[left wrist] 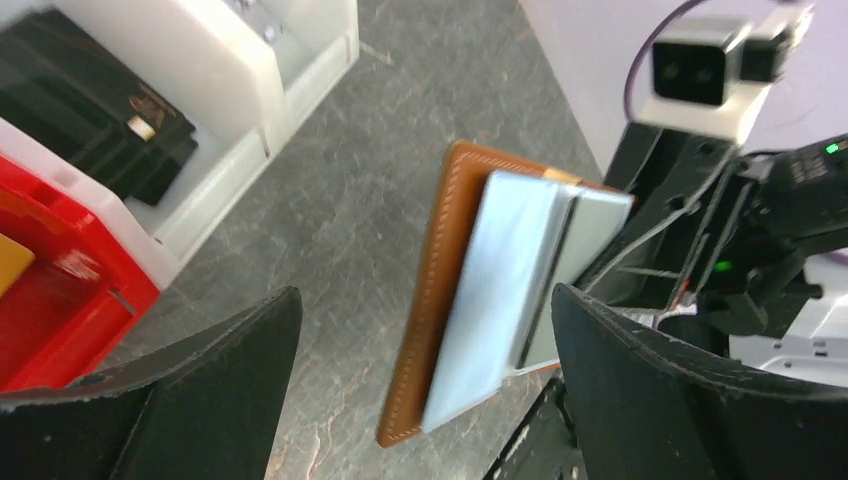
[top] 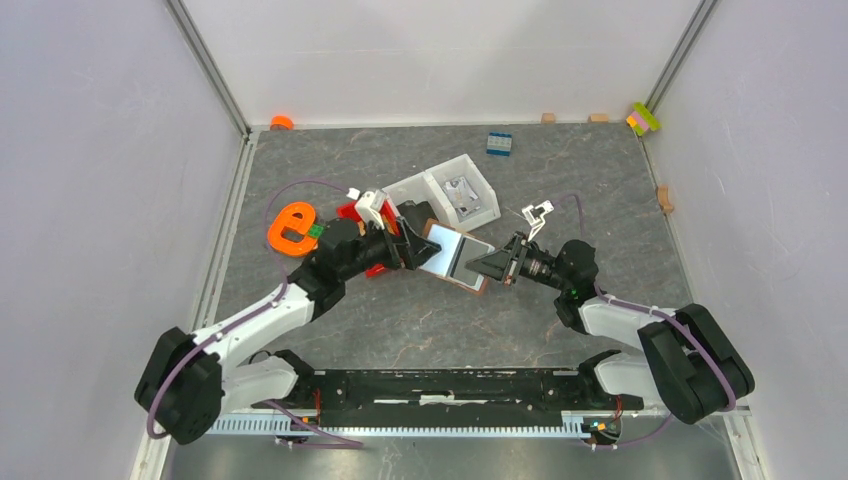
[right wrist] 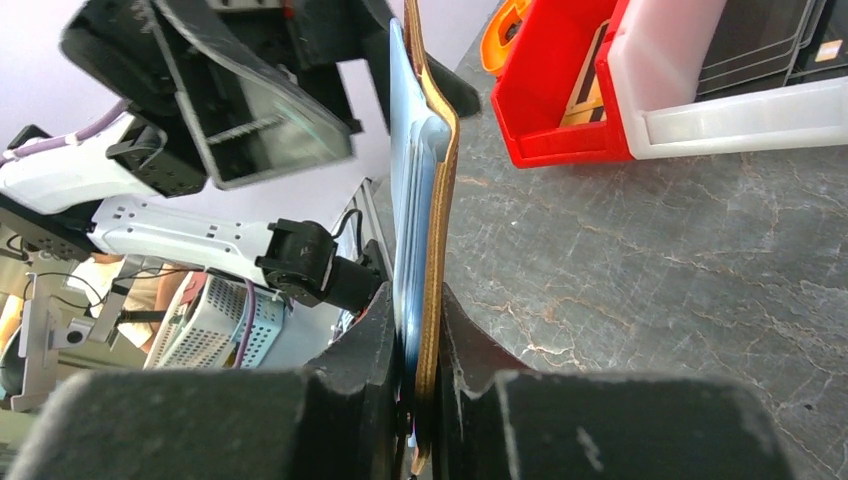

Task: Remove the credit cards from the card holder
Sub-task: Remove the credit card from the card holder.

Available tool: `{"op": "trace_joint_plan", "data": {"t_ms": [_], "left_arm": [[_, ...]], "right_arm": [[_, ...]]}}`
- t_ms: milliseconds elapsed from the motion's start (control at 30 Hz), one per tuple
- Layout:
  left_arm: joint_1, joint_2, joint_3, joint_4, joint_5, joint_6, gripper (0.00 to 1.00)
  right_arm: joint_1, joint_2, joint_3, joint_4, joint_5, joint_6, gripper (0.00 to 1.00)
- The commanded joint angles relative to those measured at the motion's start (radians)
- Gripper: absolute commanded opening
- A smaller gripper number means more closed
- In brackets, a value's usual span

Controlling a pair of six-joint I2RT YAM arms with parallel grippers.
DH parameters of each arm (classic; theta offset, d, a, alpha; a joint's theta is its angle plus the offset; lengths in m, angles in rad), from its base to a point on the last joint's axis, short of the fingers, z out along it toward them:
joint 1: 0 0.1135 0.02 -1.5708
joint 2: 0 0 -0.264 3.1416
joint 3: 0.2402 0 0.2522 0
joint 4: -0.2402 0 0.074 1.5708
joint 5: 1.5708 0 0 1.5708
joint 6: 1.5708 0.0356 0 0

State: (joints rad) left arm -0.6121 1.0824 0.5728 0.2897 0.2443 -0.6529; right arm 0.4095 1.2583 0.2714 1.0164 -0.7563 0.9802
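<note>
Right claw point(right wrist: 418, 325): nearest you, at the bottom centre of the right wrist view. Its two dark fingers are pinched tight on the card holder and the pale blue card together.

Card holder point(right wrist: 438, 230): brown, held on edge and lifted off the table point(top: 420, 320). In the top view it sits at the centre of the frame between the two claws.

Pale blue card point(left wrist: 490, 290): lies flat against the holder's face at the centre of the left wrist view. It covers most of the face and leaves a stitched brown band along the left. A greyer strip shows along the card's right side, and you cannot tell whether that is a second card.

Left claw point(left wrist: 425, 300): spread wide. Its fingers fill the lower left and lower right corners of the left wrist view, and the holder and card stand in the gap, touching neither finger there. In the right wrist view you see this claw at the upper left, with one finger on each side of the holder's far end.

Orange-tan card point(right wrist: 588, 85): lies inside the red bin, at the top right of centre in the right wrist view, apart from the holder.

Red bin point(left wrist: 60, 300): lower left of the left wrist view, right against the white bin.

White bin point(top: 445, 185): just above centre in the top view. It holds a black wallet-like item point(left wrist: 100, 110).
</note>
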Motion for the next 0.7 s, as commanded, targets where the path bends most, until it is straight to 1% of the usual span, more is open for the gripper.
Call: {"op": "trace_joint_plan", "data": {"t_ms": [0,67,133,233,333,433,467,533,567,633,667], "left_arm": [[-0.005,0.069,0.044,0.023,0.106,0.027,0.99],[-0.007,0.078,0.044,0.044,0.134,0.026,0.95],[-0.009,0.081,0.034,0.080,0.168,0.021,0.89],[-0.013,0.101,0.023,0.159,0.240,-0.001,0.76],[-0.029,0.137,0.032,0.221,0.315,-0.016,0.60],[-0.054,0.149,0.043,0.230,0.335,-0.003,0.50],[-0.060,0.148,0.041,0.236,0.341,0.001,0.49],[-0.062,0.140,0.028,0.260,0.339,-0.004,0.49],[-0.062,0.134,0.021,0.269,0.333,-0.005,0.53],[-0.063,0.111,0.007,0.271,0.307,-0.006,0.77],[-0.063,0.096,-0.002,0.269,0.295,-0.003,0.87]], "right_arm": [[-0.005,0.001,0.038,0.117,-0.041,0.024,0.11],[-0.005,0.001,0.033,0.167,-0.056,0.052,0.11],[-0.005,0.003,0.029,0.211,-0.068,0.077,0.11],[-0.005,0.006,0.029,0.229,-0.075,0.089,0.11],[-0.005,0.015,0.029,0.238,-0.078,0.095,0.11],[-0.005,0.023,0.026,0.259,-0.080,0.107,0.10],[-0.005,0.024,0.026,0.268,-0.080,0.110,0.10],[-0.005,0.026,0.023,0.269,-0.078,0.113,0.10],[-0.005,0.026,0.024,0.271,-0.078,0.113,0.10],[-0.005,0.026,0.022,0.271,-0.078,0.113,0.10],[-0.005,0.028,0.020,0.271,-0.077,0.113,0.10]]}}
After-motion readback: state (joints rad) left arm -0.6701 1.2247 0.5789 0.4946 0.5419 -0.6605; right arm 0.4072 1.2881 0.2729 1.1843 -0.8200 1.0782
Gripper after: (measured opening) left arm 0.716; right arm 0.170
